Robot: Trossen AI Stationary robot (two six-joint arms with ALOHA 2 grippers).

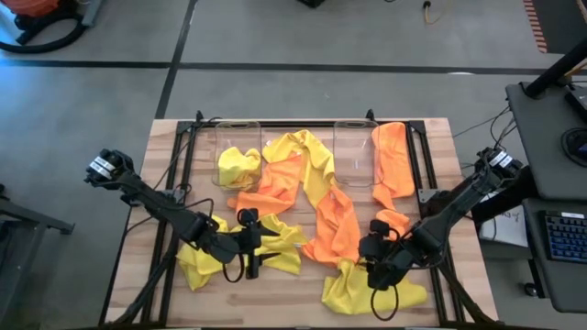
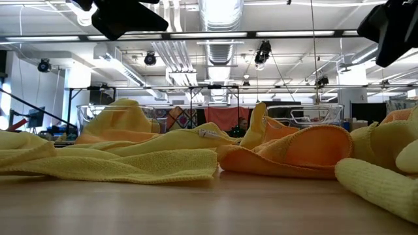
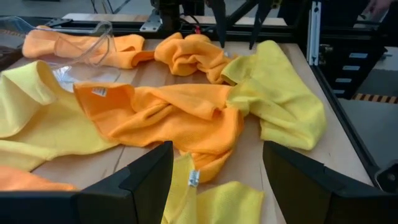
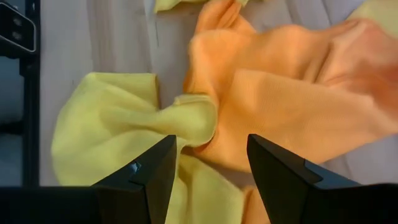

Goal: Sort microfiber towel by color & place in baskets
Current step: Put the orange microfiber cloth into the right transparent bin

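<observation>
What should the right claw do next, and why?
Probably lower and close on the yellow towel bunched just ahead of the right gripper: its fingers stand open and empty above that fold, and the left basket already holds a yellow one.

Bright, even overhead light – soft shadows, foreground towel (image 2: 379, 179) blurred (low view)

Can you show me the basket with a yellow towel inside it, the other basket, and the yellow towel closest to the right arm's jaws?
Left basket (image 1: 216, 137): high view, its clear wall.
Right basket (image 1: 353, 128): high view, its far rim.
Yellow towel (image 1: 348, 291): high view, its middle.
</observation>
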